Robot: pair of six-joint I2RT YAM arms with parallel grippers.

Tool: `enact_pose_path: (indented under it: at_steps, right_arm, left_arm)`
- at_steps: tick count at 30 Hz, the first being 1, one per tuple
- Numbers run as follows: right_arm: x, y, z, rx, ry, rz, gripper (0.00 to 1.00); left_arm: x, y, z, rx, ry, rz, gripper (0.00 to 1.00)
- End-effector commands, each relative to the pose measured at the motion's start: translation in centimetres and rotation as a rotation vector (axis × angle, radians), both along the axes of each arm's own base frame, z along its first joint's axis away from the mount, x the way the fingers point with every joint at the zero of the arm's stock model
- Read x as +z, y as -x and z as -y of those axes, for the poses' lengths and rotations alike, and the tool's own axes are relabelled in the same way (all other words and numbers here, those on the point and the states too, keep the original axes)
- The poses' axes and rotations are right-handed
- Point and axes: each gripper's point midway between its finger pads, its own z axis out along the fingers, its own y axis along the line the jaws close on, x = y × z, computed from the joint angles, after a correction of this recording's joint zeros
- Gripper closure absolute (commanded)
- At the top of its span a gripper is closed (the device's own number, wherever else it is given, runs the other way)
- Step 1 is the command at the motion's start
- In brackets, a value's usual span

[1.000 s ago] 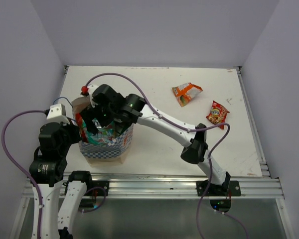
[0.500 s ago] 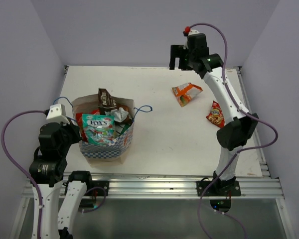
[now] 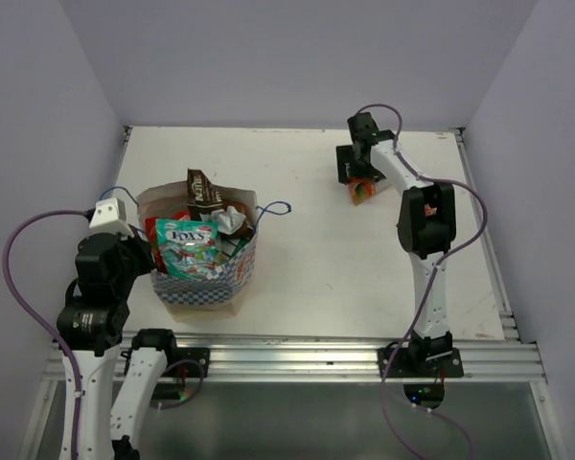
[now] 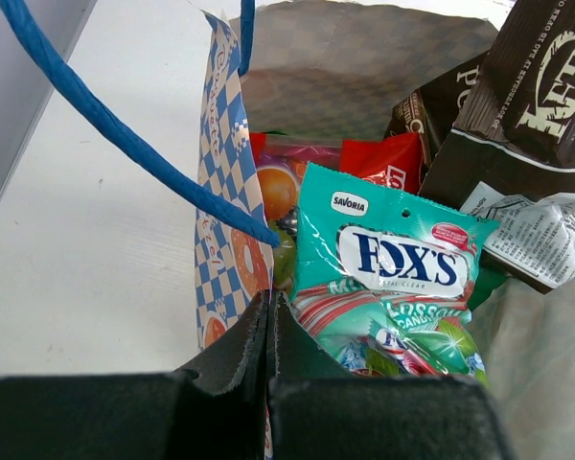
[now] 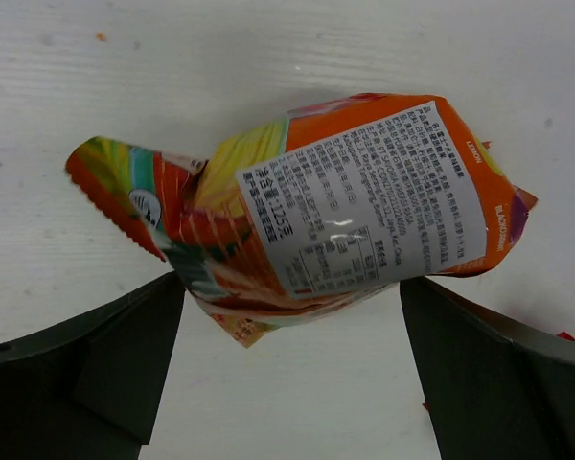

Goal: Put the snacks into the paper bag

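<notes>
The paper bag [image 3: 211, 280] stands at the near left, white with a blue checked band [image 4: 222, 192] and blue cord handles [image 4: 125, 134]. Inside lie a teal Fox's pack [image 4: 393, 268], a brown bag [image 4: 537, 86], a red packet [image 4: 388, 163] and others. The teal pack [image 3: 184, 240] and the brown bag [image 3: 203, 190] also show from above. My left gripper [image 4: 270, 299] is shut on the bag's left wall; from above it sits at the bag's left edge [image 3: 151, 251]. My right gripper [image 5: 292, 287] is open, its fingers either side of an orange packet [image 5: 345, 201] lying on the table at the far right [image 3: 363, 191].
The right arm's elbow [image 3: 426, 218] rises over the right side of the table and hides what lies under it. A speck of red [image 5: 562, 335] shows by the right finger. One blue handle [image 3: 276, 208] hangs out of the bag to the right.
My right arm left the bag, swung up to the far right and came down over the orange packet. The teal pack stayed in the bag. The left arm has not moved.
</notes>
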Motion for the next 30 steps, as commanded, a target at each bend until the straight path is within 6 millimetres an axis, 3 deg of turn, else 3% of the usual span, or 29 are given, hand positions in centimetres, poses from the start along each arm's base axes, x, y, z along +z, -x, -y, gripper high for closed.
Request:
enact_pose_path:
  at_steps: [1, 4, 5, 6, 7, 9, 10, 11, 14, 17, 18, 19, 21, 22, 23, 24, 25, 27, 28, 30]
  right_arm:
    - [1.2, -0.8, 3.3, -0.036, 0.060, 0.054, 0.01]
    - [-1.2, -0.2, 3.4, -0.035, 0.059, 0.001, 0.02]
    - [-2.0, 0.0, 3.1, -0.026, 0.048, -0.016, 0.08]
    - [-2.8, 0.2, 3.1, -0.023, 0.047, -0.036, 0.16]
    - [-3.8, 0.5, 3.1, -0.025, 0.049, -0.061, 0.35]
    - [-4.9, 1.4, 3.1, -0.018, 0.049, -0.104, 0.61]
    - [-5.0, 1.7, 3.2, -0.018, 0.051, -0.113, 0.92]
    - [-4.1, 1.7, 3.2, -0.016, 0.048, -0.093, 0.98]
    - [-2.9, 1.9, 3.1, -0.010, 0.037, -0.054, 1.00]
    - [1.9, 1.6, 1.3, 0.018, -0.028, 0.025, 1.00]
    - [5.4, 1.6, 0.4, 0.038, -0.054, 0.094, 1.00]
    - [8.1, 1.7, -2.0, 0.091, -0.100, 0.146, 1.00]
    - [12.1, 2.5, -4.8, 0.154, -0.164, 0.204, 1.00]
    - [16.7, 3.4, -8.0, 0.228, -0.213, 0.286, 1.00]
    - [18.7, 4.4, -10.1, 0.284, -0.251, 0.311, 1.00]
    - [22.1, 6.1, -13.7, 0.371, -0.291, 0.361, 1.00]
    - [24.5, 7.6, -15.4, 0.425, -0.327, 0.399, 1.00]
    - [27.4, 10.5, -19.2, 0.531, -0.410, 0.424, 1.00]
    - [29.3, 12.9, -22.1, 0.601, -0.459, 0.444, 1.00]
    - [30.2, 15.7, -25.0, 0.689, -0.502, 0.424, 1.00]
  left_arm:
    - [2.8, -0.9, 0.4, -0.018, 0.006, 0.086, 1.00]
    - [2.9, -1.1, 0.5, -0.025, 0.005, 0.081, 1.00]
    - [3.0, -1.1, 0.4, -0.026, 0.002, 0.081, 1.00]
    - [3.0, -1.2, 0.4, -0.026, 0.000, 0.081, 1.00]
    - [3.3, -1.1, 0.4, -0.026, 0.000, 0.085, 1.00]
    - [3.3, -1.0, 0.4, -0.026, -0.005, 0.085, 1.00]
    - [3.3, -0.9, 0.4, -0.027, -0.006, 0.083, 1.00]
    - [3.3, -0.9, 0.3, -0.025, -0.007, 0.082, 1.00]
    - [3.0, -0.9, 0.5, -0.031, 0.002, 0.082, 1.00]
    - [3.1, -1.0, 0.7, -0.034, 0.015, 0.087, 1.00]
    - [2.9, -1.0, 0.7, -0.034, 0.020, 0.085, 1.00]
    - [3.0, -1.0, 0.8, -0.036, 0.023, 0.091, 1.00]
    - [2.8, -1.0, 0.9, -0.037, 0.030, 0.088, 1.00]
    - [2.7, -1.0, 1.0, -0.040, 0.033, 0.088, 1.00]
    - [2.7, -0.9, 1.0, -0.041, 0.033, 0.088, 1.00]
    - [2.8, -0.9, 1.0, -0.042, 0.035, 0.091, 1.00]
    - [2.8, -0.8, 1.0, -0.042, 0.035, 0.091, 1.00]
    - [2.8, -0.7, 1.0, -0.042, 0.035, 0.093, 1.00]
    - [2.9, -0.6, 1.0, -0.042, 0.035, 0.095, 1.00]
    - [2.8, -0.5, 1.0, -0.042, 0.034, 0.091, 1.00]
